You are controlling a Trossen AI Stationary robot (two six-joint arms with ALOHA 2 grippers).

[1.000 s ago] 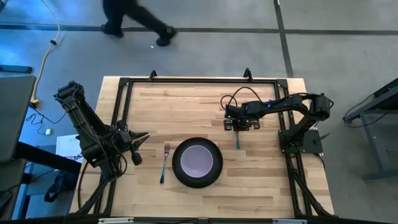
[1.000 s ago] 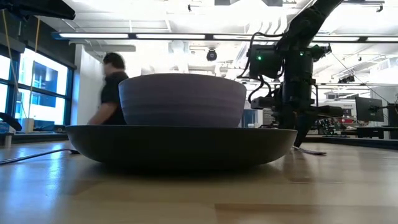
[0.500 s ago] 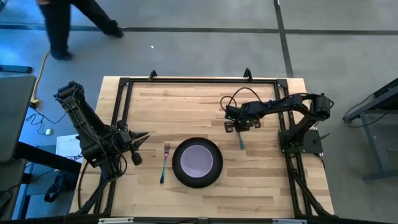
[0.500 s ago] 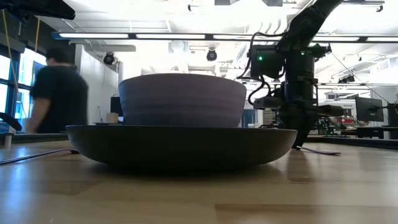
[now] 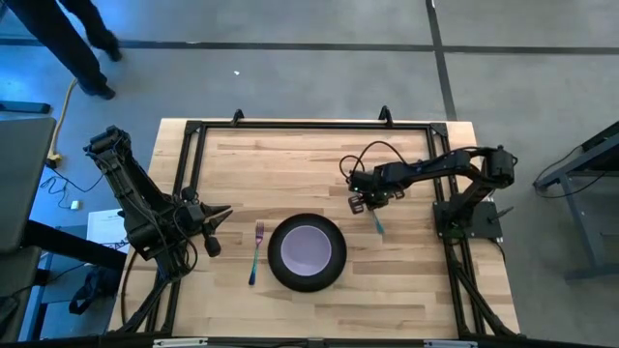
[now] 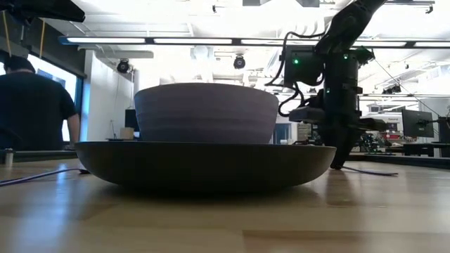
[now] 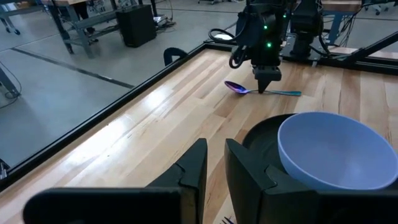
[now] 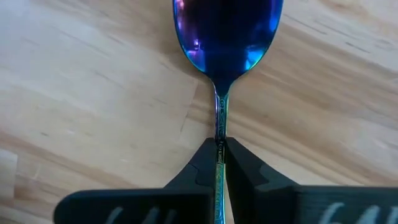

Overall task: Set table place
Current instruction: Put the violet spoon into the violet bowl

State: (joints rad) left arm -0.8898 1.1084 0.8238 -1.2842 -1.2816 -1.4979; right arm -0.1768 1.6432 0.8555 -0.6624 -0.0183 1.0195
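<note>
Spoon [image 8: 224,43] lies on the desk [image 5: 290,164] right of centre in the high view, its handle clamped in the right pincer [image 8: 219,163], likely for placing beside the plate [image 5: 308,253]; left pincer [image 7: 213,163], fingers slightly apart, waits at frame left.

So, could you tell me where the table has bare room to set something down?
The table's far half, behind the plate, is bare wood. So is the near right corner. It is crowded around the plate: fork beside it on the left, and the right hand pinching the spoon to its right.
</note>
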